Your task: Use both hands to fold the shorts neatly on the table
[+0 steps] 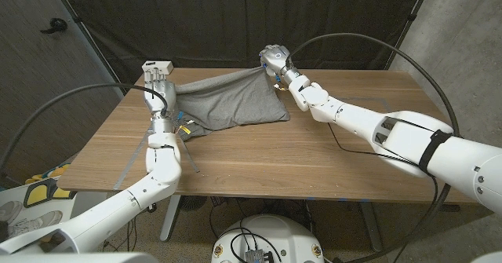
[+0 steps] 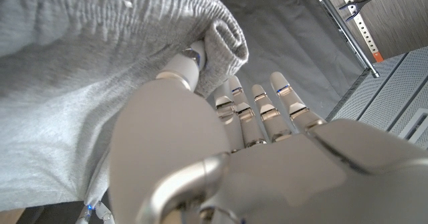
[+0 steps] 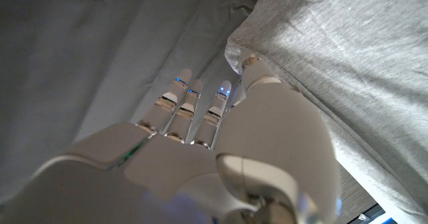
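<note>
The left hand (image 1: 158, 85) and right hand (image 1: 275, 59) each pinched a corner of the soft grey fabric shorts (image 1: 227, 100) (stretched taut) above the wooden table (image 1: 329, 169).

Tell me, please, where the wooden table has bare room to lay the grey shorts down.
Bare wood lies on the wooden table along the near edge and under the right arm. The far middle is crowded: the grey shorts hang between the left hand and right hand.

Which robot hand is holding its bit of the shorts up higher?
Neither. The right hand lifts its corner of the grey shorts clear above the table's far edge, while the left hand grips its corner about as high.
</note>
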### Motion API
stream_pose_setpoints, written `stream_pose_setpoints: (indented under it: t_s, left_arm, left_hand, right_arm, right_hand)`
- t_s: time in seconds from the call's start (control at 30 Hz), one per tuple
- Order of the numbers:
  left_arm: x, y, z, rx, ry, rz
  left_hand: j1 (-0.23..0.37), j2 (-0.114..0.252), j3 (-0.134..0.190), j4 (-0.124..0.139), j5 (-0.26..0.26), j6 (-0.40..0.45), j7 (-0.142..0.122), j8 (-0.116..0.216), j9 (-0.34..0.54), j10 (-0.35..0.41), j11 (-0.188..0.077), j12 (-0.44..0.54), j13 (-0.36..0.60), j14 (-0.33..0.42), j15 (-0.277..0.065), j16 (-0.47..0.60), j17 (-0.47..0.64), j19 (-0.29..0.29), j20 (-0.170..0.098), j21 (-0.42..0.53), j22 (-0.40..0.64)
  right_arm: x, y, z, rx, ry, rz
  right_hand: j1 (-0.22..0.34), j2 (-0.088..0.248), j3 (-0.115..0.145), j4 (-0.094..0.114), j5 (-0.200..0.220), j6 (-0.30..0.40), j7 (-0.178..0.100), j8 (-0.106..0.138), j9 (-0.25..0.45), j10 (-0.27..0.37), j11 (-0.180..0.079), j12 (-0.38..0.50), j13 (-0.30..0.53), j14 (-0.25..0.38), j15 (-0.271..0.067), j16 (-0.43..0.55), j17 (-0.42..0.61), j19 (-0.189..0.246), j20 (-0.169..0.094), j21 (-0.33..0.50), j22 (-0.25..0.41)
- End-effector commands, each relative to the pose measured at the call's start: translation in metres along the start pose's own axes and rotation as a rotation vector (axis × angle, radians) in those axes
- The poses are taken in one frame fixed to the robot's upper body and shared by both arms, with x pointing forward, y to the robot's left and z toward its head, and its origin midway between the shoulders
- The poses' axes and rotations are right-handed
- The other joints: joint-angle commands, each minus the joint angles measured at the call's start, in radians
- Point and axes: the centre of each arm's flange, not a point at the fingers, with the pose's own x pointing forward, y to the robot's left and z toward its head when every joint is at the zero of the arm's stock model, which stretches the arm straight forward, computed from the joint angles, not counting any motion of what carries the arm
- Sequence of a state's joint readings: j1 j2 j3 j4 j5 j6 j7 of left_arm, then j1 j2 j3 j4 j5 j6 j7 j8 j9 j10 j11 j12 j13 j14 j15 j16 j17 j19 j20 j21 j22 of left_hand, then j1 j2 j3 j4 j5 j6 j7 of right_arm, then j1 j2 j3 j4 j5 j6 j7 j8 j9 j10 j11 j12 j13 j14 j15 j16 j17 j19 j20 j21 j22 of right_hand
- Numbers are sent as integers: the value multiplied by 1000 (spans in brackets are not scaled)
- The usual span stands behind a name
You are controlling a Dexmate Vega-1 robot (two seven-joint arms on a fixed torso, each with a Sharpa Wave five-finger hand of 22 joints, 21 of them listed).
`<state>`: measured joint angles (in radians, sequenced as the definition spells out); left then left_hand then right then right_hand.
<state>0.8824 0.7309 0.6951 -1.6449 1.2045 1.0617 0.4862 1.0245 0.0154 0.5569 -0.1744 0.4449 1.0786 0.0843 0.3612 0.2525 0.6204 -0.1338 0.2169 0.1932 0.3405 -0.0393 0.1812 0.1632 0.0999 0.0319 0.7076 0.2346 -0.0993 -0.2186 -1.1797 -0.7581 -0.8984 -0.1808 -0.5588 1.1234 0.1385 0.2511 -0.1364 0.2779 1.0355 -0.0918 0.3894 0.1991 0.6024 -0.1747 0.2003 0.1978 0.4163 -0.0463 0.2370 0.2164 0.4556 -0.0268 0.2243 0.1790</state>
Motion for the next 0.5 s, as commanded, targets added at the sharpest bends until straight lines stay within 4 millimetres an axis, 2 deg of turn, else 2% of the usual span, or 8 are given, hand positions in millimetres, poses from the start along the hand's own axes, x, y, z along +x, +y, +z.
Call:
stream_pose_setpoints:
  t_s: [0.03, 0.17, 0.5]
  left_arm:
    - [1, -18, 12, 112, -12, -45]
    - [-1, -24, 16, 145, -22, -63]
    - [-10, -32, 24, 263, -40, -68]
  left_hand:
    - [14, -1, 9, 2, 3, 80, 2, 74, 59, 5, -5, -2, 4, 2, -89, -5, 1, 1, -3, 9, 4]
    - [14, 0, 9, 3, 2, 80, -2, 70, 55, -1, -6, -5, 4, -1, -87, -6, 1, -4, -1, 11, 4]
    - [11, -1, 10, 5, -1, 84, -6, 63, 46, -28, -7, -15, 4, -9, -74, -7, 1, -14, 8, 15, 4]
  right_arm:
    - [18, 17, 14, -16, -26, 153]
    - [22, 23, 21, -11, -30, 264]
    - [28, 23, 33, -11, -39, 357]
  right_hand:
    - [5, 4, -7, 2, 3, 2, -4, 4, 4, 7, 1, 1, 2, 11, -178, 6, 5, 8, -1, -2, 4]
    - [6, 4, -8, 2, 3, 2, -6, 4, 4, 8, 2, 1, 2, 12, -178, 6, 5, 9, 1, -2, 4]
    - [5, 4, -11, 3, 2, 0, -7, 1, 4, 10, 2, 1, 2, 12, -178, 7, 6, 9, 2, -2, 4]
